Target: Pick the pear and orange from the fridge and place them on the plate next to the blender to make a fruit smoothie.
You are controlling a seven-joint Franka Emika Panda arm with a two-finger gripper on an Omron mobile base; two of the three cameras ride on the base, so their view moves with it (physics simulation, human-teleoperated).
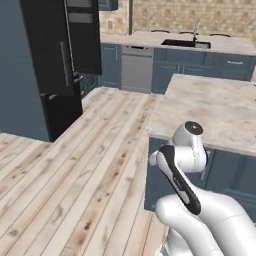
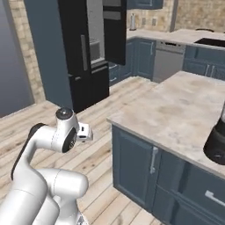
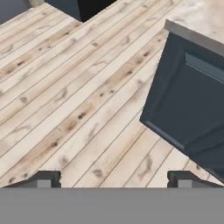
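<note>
The tall black fridge stands at the left across the wooden floor. Its upper door hangs open, and a strip of grey interior shows. The blender's black base sits on the island counter at the far right edge. The pear, the orange and the plate are out of view. My arm is folded low beside the island, with the hand aimed down at the floor. My gripper is open, its fingertips wide apart with nothing between them, above bare planks.
The marble-topped island with dark blue cabinets is close on my right. A steel dishwasher and a sink line the back counter. Open wooden floor stretches between me and the fridge.
</note>
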